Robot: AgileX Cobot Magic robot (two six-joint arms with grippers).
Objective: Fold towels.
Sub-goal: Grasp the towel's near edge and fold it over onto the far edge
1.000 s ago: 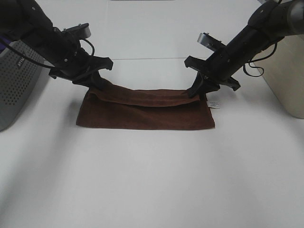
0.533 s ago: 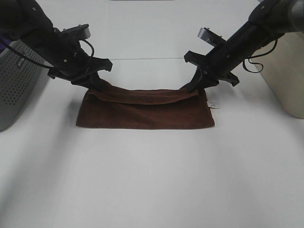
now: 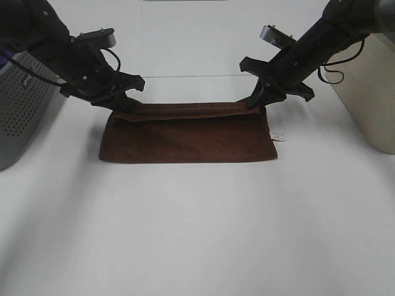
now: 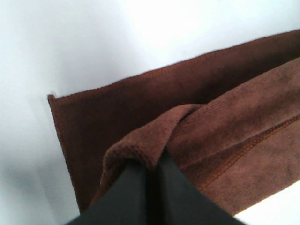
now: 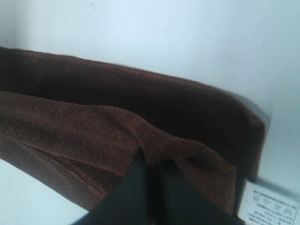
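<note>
A brown towel point(image 3: 188, 135) lies folded on the white table point(image 3: 197, 234). Its upper layer is stretched taut along the far edge between both grippers. My left gripper point(image 3: 121, 108) is shut on the towel's far left corner. In the left wrist view the black fingers point(image 4: 150, 192) pinch a bunched fold of towel point(image 4: 225, 131). My right gripper point(image 3: 254, 103) is shut on the far right corner. In the right wrist view the fingers point(image 5: 150, 192) pinch the cloth point(image 5: 93, 126). A white care label point(image 3: 278, 135) sticks out at the towel's right edge, also in the right wrist view point(image 5: 267, 201).
A grey perforated box point(image 3: 21, 105) stands at the left edge of the table. A beige container point(image 3: 370, 86) stands at the right edge.
My right gripper has moved the held towel edge slightly, while my left gripper has barely moved. The sagging upper layer is now pulled flat and straight over the lower layer.
</note>
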